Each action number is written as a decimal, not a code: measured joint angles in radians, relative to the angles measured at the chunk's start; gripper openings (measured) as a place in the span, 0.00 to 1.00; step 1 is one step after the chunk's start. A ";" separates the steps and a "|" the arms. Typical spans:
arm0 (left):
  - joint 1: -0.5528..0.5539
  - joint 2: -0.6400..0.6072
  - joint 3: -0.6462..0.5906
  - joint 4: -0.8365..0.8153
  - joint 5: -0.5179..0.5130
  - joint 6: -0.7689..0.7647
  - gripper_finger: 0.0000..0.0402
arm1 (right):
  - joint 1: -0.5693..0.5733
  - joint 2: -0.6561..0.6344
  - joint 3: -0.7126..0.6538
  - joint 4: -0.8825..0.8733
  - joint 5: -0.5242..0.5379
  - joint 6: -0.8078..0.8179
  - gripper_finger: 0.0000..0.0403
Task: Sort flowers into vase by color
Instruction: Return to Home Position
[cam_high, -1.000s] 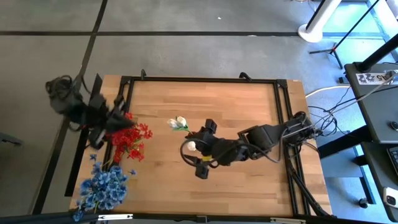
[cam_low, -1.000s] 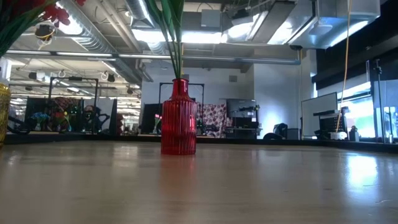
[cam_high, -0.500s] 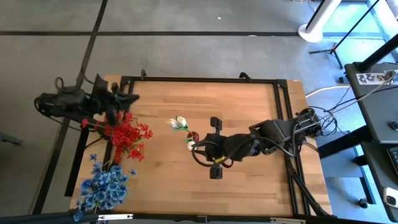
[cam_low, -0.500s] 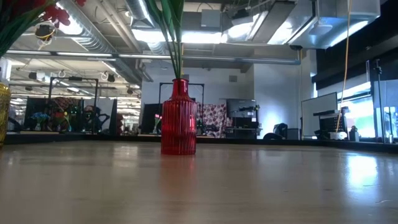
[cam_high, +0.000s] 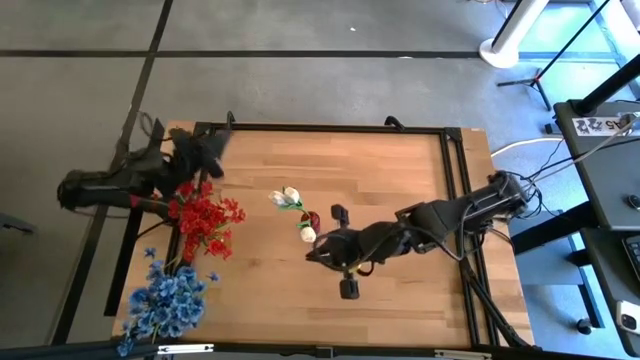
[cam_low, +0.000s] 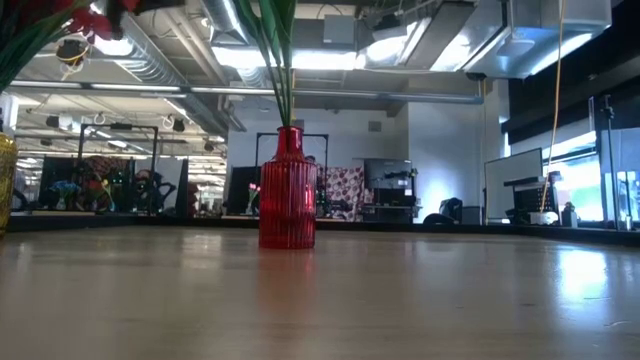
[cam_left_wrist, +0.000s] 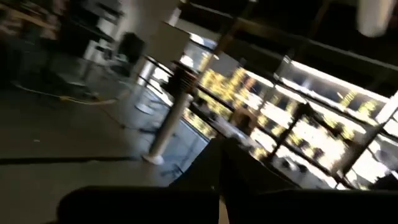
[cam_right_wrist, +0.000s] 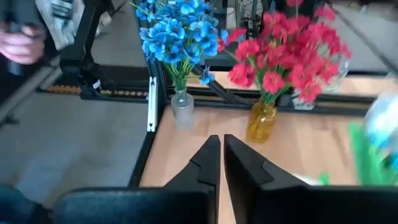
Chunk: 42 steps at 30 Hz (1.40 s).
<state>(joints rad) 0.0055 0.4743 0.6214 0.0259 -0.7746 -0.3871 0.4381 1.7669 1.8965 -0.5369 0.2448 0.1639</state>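
Observation:
White flowers (cam_high: 290, 197) stand in a red ribbed vase (cam_low: 287, 190) near the table's middle, on green stems (cam_low: 278, 50). Another white bloom (cam_high: 307, 234) shows beside it. Red flowers (cam_high: 205, 225) fill an amber vase (cam_right_wrist: 261, 121), and blue flowers (cam_high: 168, 300) a clear vase (cam_right_wrist: 182, 112), both at the left edge. My right gripper (cam_high: 312, 252) hovers just near-right of the white blooms, shut and empty (cam_right_wrist: 221, 155). My left gripper (cam_high: 208, 150) is shut at the far left, beyond the red flowers.
Black frame rails (cam_high: 320, 128) run round the wooden table top (cam_high: 400, 160). The table's right half and near middle are bare wood. Cables and stands (cam_high: 520, 40) lie on the floor beyond the right and far edges.
My left gripper has swung from above the red flowers toward the table's far left corner and tipped up, so its camera looks into the room. My right gripper has drawn slightly toward the near edge, away from the white flowers, and its wrist has turned.

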 joint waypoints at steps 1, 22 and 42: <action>0.042 -0.020 -0.009 0.007 -0.025 -0.010 0.00 | 0.000 -0.021 -0.062 0.051 -0.003 0.021 0.05; 0.608 -0.109 -0.125 -0.167 -0.457 -0.197 0.00 | 0.034 -0.585 -0.974 0.895 0.024 0.165 0.03; 0.749 -0.093 -0.125 -0.914 -0.409 -0.841 0.00 | 0.033 -0.775 -0.975 0.163 -0.034 0.369 0.03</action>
<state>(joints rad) 0.7544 0.3816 0.4965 -0.8885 -1.1831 -1.2277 0.4709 0.9917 0.9212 -0.3740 0.2108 0.5332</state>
